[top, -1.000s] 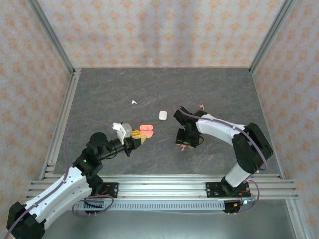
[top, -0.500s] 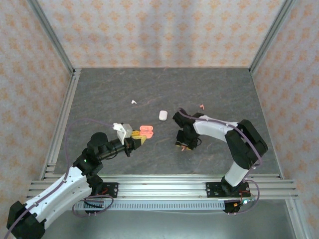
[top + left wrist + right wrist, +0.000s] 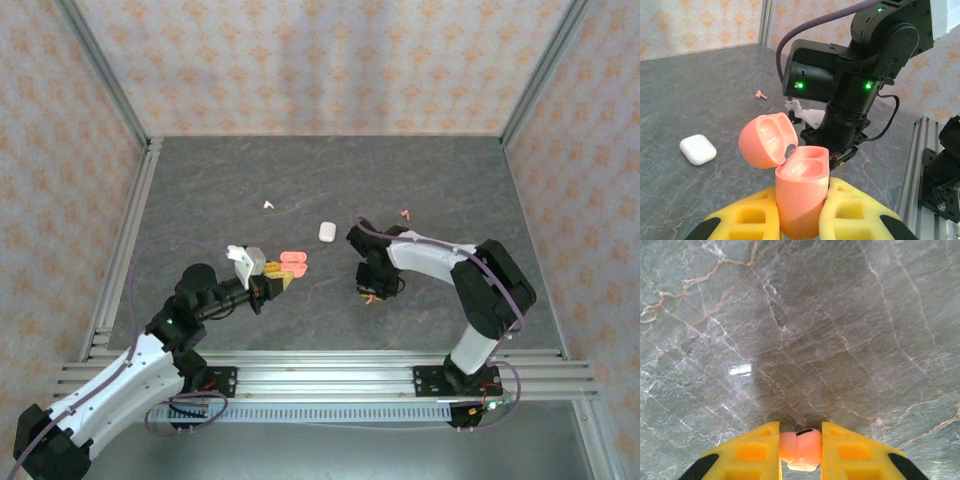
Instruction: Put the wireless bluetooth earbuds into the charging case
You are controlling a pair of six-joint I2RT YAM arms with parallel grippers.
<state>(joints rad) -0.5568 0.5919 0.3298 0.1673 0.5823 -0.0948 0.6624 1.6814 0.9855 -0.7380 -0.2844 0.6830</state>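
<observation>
- Your right gripper (image 3: 372,291) has drawn its jaws in over the last second, and the arm behind it has shifted slightly. The left arm has not moved.
- The right jaws are now clenched on a coral-pink earbud (image 3: 801,448). It is pinched between the yellow pads (image 3: 760,450) right at the grey stone-patterned table (image 3: 840,330), to the right of the open coral-pink charging case (image 3: 801,184).
- Your left gripper (image 3: 279,282) grasps that case by its lower body. The lid is hinged back and both wells are exposed toward the right arm.
- A second coral-pink earbud (image 3: 405,213) lies well beyond the case, to its right.
- A white earbud (image 3: 267,204) lies beyond the case, to its left.
- A closed white case (image 3: 326,231) sits a little beyond it.
- Expect the earbud to be very light, hard, glossy and rounded, so it could twist or squirt out of the pads. Squeeze gently.
- The grip looks to be across the bulb. Where the stem points cannot be told, so check that before you lower it into a well.
</observation>
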